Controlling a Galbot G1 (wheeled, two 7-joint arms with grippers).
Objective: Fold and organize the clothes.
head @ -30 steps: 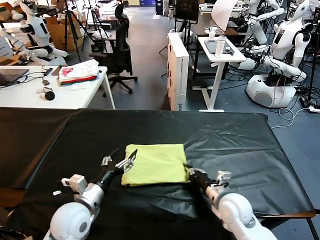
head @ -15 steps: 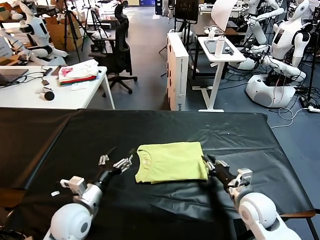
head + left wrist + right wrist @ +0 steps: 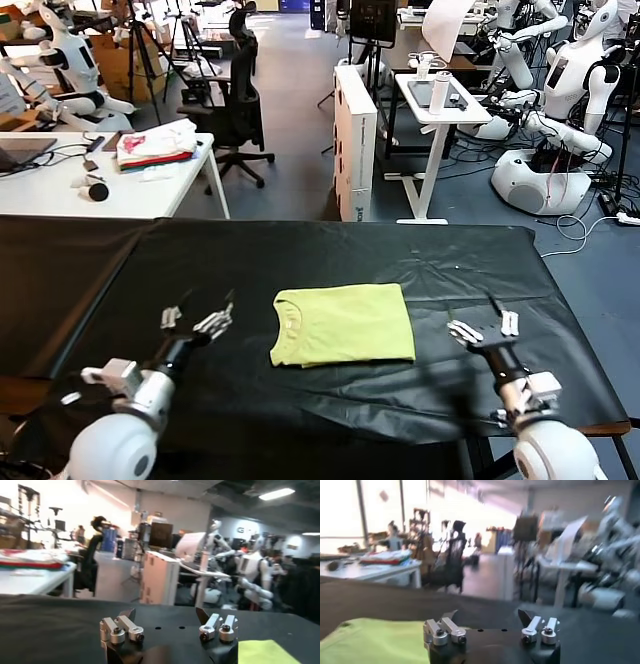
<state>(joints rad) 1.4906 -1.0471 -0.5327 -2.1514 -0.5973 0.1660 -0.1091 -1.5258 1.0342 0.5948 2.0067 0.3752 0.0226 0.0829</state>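
Note:
The lime yellow-green T-shirt (image 3: 343,323) lies folded into a flat rectangle in the middle of the black table, its collar towards the left. My left gripper (image 3: 197,312) is open and empty, a little to the left of the shirt and apart from it. My right gripper (image 3: 487,319) is open and empty, to the right of the shirt and apart from it. A corner of the shirt shows in the left wrist view (image 3: 262,652) and a wider part in the right wrist view (image 3: 372,642). Both grippers (image 3: 166,616) (image 3: 487,615) have their jaws spread wide with nothing between them.
The black table cover (image 3: 120,290) spreads to both sides and is wrinkled near the front. Behind it stand a white desk (image 3: 60,190) with a folded white, pink and red fabric stack (image 3: 155,146), an office chair (image 3: 235,110), a white cabinet (image 3: 355,140) and other robots (image 3: 560,110).
The right gripper has let go of the shirt and both grippers have drawn back outward, left to the left and right to the right. The shirt slid right and now lies still, folded.

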